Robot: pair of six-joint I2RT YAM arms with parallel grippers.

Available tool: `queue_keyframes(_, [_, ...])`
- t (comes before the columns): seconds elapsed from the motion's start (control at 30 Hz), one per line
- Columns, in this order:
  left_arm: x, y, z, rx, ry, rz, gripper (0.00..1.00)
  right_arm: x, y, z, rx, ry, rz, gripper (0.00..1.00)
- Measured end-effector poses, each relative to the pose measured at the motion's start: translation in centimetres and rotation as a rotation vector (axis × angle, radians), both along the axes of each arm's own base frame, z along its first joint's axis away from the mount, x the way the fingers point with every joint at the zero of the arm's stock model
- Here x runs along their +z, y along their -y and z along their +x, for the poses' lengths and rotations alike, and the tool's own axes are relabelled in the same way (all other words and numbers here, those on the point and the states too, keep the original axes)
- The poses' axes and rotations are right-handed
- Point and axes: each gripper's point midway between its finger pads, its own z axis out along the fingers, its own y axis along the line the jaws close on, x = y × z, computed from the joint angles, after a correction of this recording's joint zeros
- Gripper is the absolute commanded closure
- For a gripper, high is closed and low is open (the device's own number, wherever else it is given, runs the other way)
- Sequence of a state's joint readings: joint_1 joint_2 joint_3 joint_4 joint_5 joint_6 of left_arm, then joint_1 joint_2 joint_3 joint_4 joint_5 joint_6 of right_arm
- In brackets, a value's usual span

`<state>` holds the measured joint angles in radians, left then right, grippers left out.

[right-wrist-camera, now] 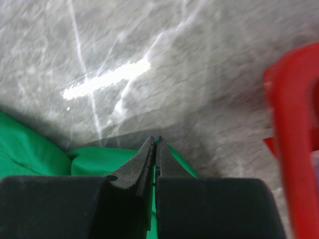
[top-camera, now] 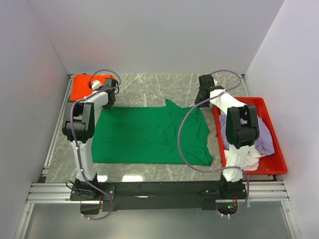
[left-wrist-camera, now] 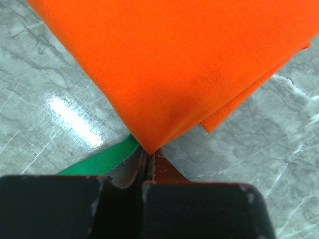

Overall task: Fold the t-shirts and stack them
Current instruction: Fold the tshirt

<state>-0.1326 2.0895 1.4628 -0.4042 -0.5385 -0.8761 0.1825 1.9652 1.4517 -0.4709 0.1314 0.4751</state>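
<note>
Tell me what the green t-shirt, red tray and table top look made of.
The green t-shirt: soft matte fabric, probably cotton knit; it wrinkles and lies limp. The red tray: rigid glossy plastic, judging by its smooth moulded rim. The table top: polished marble or marble-look laminate; grey-veined, with glare.

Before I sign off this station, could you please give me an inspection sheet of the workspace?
Surface: grey marble table.
Job's things: green t-shirt spread flat mid-table; orange t-shirt folded, far left corner; lilac t-shirt and white t-shirt heaped in the red tray, right.
Clutter: nothing seen.
Grippers: left gripper and right gripper shut on the green t-shirt's far corners.
Cables: right arm's cable loops over the green t-shirt.
Surroundings: white walls on three sides.
</note>
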Motion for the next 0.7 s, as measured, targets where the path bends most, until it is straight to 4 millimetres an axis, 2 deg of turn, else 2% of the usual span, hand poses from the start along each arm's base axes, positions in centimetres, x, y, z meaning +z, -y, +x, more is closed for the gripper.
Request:
queue_keyframes(0.17, [0.0,0.0,0.0,0.000,0.000,0.000,0.99,0.1,1.3,0.3,-0.038,0.009,-0.003,1.00])
queue_keyframes(0.37, [0.1,0.0,-0.2,-0.002,-0.005,-0.003,0.99,-0.1,1.6,0.3,-0.057,0.010,-0.001,1.00])
queue_keyframes(0.57, [0.3,0.1,-0.8,-0.007,-0.016,-0.011,0.99,-0.9,2.2,-0.8,-0.085,-0.005,0.005,1.00])
queue_keyframes(0.7, [1.0,0.1,-1.1,-0.009,-0.009,-0.017,0.99,-0.4,2.4,-1.2,-0.096,0.013,0.018,1.00])
